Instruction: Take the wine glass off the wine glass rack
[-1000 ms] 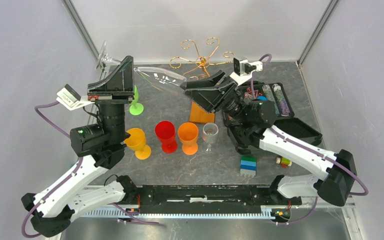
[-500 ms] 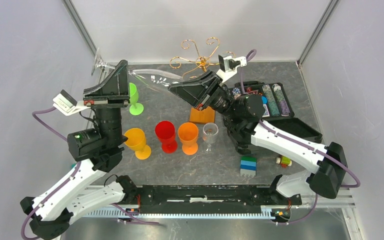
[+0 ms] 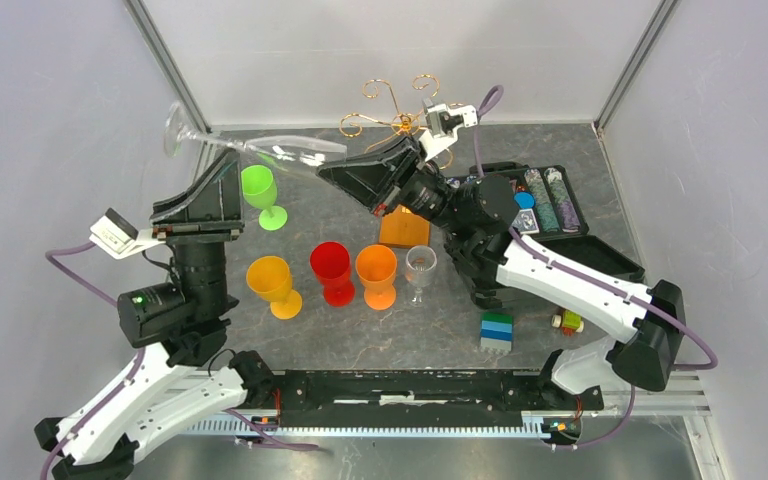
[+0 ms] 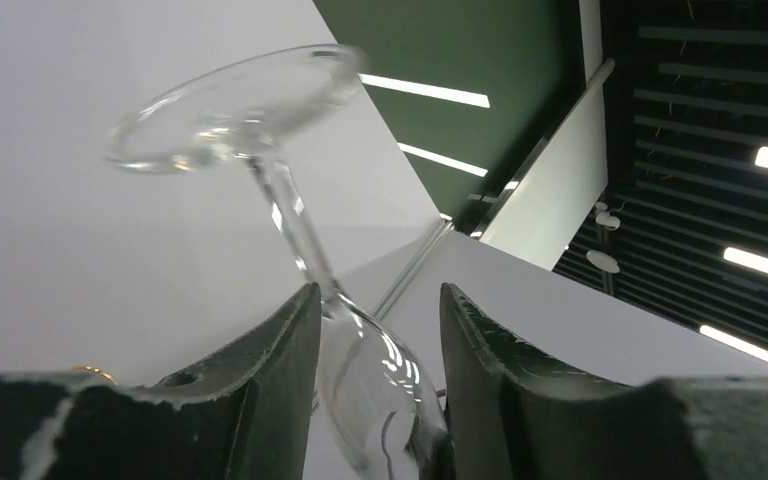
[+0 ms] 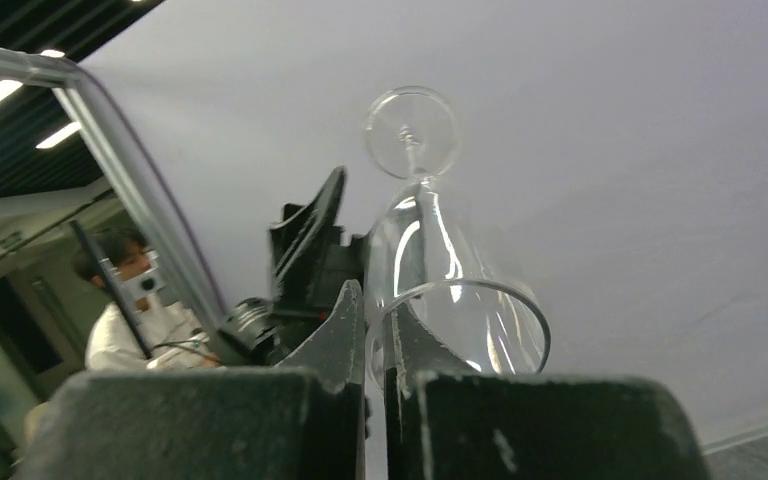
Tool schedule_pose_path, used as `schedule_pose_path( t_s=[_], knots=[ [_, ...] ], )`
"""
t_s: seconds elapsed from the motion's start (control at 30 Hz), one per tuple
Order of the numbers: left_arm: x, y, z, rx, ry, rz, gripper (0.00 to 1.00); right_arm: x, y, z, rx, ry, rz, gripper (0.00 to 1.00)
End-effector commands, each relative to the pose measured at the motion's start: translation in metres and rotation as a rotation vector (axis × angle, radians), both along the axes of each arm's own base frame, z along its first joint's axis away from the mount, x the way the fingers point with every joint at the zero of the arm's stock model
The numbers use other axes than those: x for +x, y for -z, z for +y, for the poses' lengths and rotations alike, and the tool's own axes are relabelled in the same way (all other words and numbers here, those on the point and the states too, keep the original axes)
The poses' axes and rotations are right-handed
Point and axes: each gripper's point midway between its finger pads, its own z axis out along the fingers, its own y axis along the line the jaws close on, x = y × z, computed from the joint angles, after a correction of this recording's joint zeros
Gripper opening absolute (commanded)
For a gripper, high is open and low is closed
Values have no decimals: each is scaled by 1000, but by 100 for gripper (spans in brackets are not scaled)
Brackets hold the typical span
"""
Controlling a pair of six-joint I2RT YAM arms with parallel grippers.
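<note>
The clear wine glass [image 3: 295, 150] lies sideways in the air over the table's far left, its foot toward the left wall. My right gripper [image 3: 328, 172] is shut on the rim of the bowl; in the right wrist view the wine glass [image 5: 440, 260] wall is pinched in that gripper [image 5: 375, 300]. My left gripper [image 3: 228, 160] stands open around the stem. In the left wrist view the wine glass [image 4: 370, 370] passes between the spread fingers of that gripper [image 4: 375, 300], close against the left one. The gold wire wine glass rack [image 3: 400, 110] stands at the back on its wooden base [image 3: 403, 228].
A green goblet [image 3: 258, 190] stands under the held glass. A yellow-orange goblet [image 3: 272, 280], a red one [image 3: 331, 268], an orange one [image 3: 376, 272] and a small clear glass [image 3: 420, 265] form a row mid-table. A black case [image 3: 560, 215], a block stack [image 3: 497, 330] and a small toy [image 3: 565, 322] lie on the right.
My right gripper has shut on the bowl's rim and pushed left. My left gripper has let go of the stem, opened, and drawn back toward me. The glass has shifted left.
</note>
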Motion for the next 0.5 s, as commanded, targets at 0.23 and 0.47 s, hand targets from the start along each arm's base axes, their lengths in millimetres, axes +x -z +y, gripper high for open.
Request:
schedule_pose_path(
  t_s=[0.23, 0.47],
  knots=[
    [2, 49, 21, 183, -140, 136, 91, 59, 9, 23, -103, 283, -43, 0],
    [10, 101, 58, 297, -333, 319, 93, 90, 65, 60, -473, 408, -125, 0]
  ],
)
